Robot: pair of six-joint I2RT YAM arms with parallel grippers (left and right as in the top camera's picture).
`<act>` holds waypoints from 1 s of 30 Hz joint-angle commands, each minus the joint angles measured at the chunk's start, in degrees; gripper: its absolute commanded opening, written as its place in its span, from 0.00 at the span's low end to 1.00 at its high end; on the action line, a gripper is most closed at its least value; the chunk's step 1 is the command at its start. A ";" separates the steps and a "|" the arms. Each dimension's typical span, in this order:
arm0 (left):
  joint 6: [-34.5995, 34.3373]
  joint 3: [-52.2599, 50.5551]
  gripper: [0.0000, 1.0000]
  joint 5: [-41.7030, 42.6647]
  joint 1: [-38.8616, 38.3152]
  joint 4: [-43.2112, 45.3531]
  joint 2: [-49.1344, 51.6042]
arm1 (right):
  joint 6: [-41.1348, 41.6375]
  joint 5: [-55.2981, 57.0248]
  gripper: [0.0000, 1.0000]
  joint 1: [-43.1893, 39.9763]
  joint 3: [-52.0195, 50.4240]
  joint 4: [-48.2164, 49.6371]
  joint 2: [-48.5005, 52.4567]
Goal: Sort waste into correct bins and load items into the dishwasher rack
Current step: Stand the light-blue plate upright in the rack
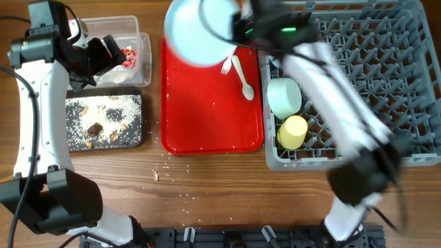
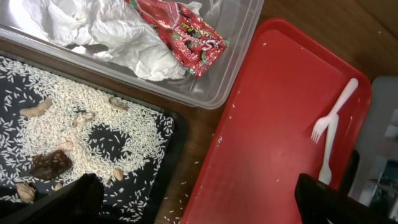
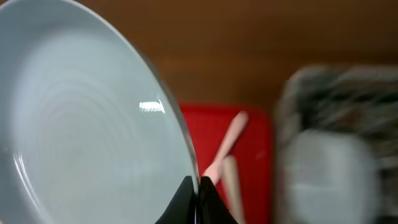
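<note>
**Item 1.** Light blue plate (image 1: 196, 34): carried in the air above the far end of the red tray (image 1: 213, 131), held fairly flat. The right gripper (image 3: 199, 196) was clamped on its rim, a pinch that suited a thin disc. The next step was probably to slot it between the pegs of the dishwasher rack (image 1: 386, 83). The right arm was motion-blurred.

**Item 2.** Rack contents: two pale bowls (image 1: 284, 96) and the yellow cup (image 1: 293, 131), all along the left side, the cup mouth down. The remaining grid was bare.

**Item 3.** White plastic fork (image 2: 323, 124) and white plastic spoon (image 1: 246, 83): lying together on the red tray, not yet loaded.

**Item 4.** Clear tub (image 2: 230, 81): held the crumpled tissue (image 2: 106, 25) and the red-and-white wrapper (image 2: 186, 31), apparently the dry-waste bin.

**Item 5.** Black tray (image 2: 158, 168): just beside the tub, covered with rice grains (image 2: 93, 106) and brown scraps (image 2: 50, 165), apparently the food-waste bin. A few stray grains lay on the table (image 1: 207, 200) and on the red tray.

**Item 6.** Left gripper (image 2: 199, 205): poised over the tub, fingers spread wide, grasping nothing.

**Status.** Judged late in the task, with plate and cutlery outstanding.
</note>
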 commanded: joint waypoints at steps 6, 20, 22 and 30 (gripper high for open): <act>-0.70 0.50 1.00 -0.37 0.11 0.04 -0.22 | -24.50 28.28 0.04 -11.93 0.66 -8.52 -8.09; -0.70 0.50 1.00 -0.37 0.11 0.04 -0.22 | -37.03 37.81 0.04 -18.18 -2.05 -9.01 0.44; -0.70 0.50 1.00 -0.37 0.11 0.04 -0.22 | -37.05 37.81 0.04 -18.18 -2.05 -8.35 2.12; -0.70 0.50 1.00 -0.37 0.11 0.04 -0.22 | -36.63 37.22 0.05 -17.84 -2.05 -8.33 7.37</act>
